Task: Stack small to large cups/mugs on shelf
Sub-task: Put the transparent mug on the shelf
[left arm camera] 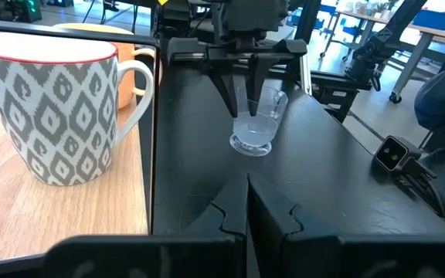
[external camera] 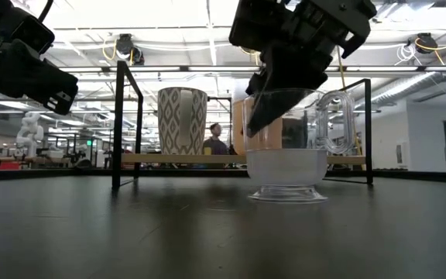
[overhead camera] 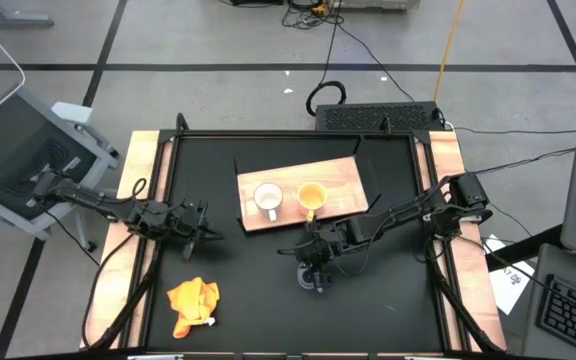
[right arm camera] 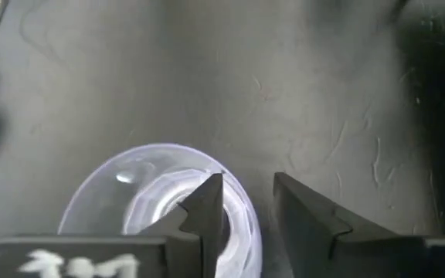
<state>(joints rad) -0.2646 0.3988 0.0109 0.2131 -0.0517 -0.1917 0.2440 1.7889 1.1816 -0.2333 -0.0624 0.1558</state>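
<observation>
Behind the right gripper (external camera: 285,108), the glass cup's (external camera: 289,167) rim hides.

No legible text or labels

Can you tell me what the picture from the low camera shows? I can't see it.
A clear glass cup stands upright on the black table, and the right gripper reaches down from above with a finger inside the cup's rim. Behind it, a patterned white mug stands on a wooden shelf.
</observation>
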